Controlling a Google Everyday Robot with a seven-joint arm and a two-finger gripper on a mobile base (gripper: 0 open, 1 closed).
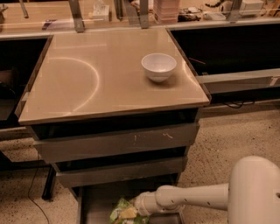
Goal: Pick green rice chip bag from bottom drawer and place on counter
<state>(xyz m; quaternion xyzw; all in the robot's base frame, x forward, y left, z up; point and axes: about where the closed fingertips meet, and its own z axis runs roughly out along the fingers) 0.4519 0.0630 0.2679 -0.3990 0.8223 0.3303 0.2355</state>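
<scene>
Down at 6 o'clock: the green rice chip bag, crumpled, lifted off the floor of the pulled-out bottom drawer. Met from 3 o'clock by the gripper on a white arm, clamped on the bag. Stacked over it at 12 o'clock, two shallower grey drawers, scuffed. Higher up, the glossy tan counter, bearing a white bowl toward 2 o'clock and a faint arc toward 9. Behind, a cluttered shelf; at 4 o'clock, speckled floor.
</scene>
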